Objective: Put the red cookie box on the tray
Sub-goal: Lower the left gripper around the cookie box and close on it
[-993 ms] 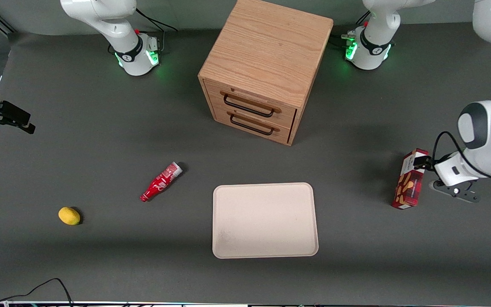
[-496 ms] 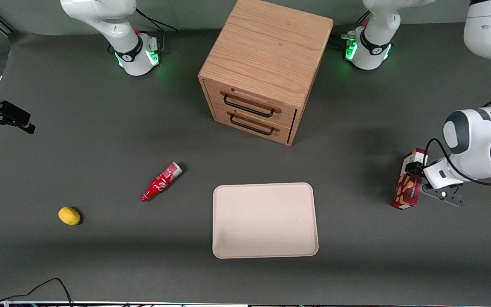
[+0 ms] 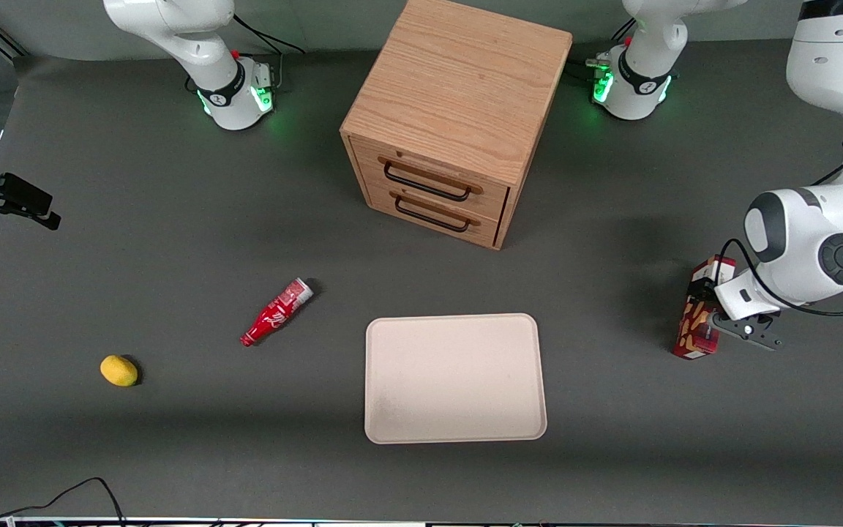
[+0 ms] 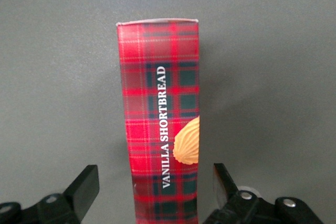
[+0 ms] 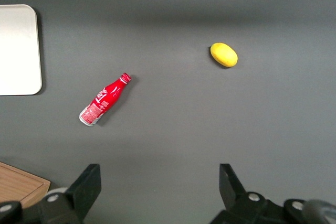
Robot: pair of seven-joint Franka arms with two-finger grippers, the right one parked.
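1. Two fingers are spread wide on your hand, one on each side of the red cookie box, and neither pad touches the cardboard.
2. In the front view your hand sits right at the red cookie box, at the working arm's end of the tabletop.
3. The box lies flat on the tabletop, with its white end farther off and its other end nearest the front camera.
4. Its long axis runs away from your wrist camera, straight through the gap between the fingers; the "VANILLA SHORTBREAD" lettering runs along that axis, with a tan cookie picture beside it.
5. Your tray lies flat on the tabletop, well apart from the box, toward the middle, with nothing on it.
6. The tray's long sides run along the table's length, while the box's length runs roughly crosswise to that.
7. A wooden drawer cabinet stands farther from the front camera than the tray, both drawers shut.
8. Toward the parked arm's end you have a red bottle lying on its side, and a yellow lemon-like fruit farther toward that end.
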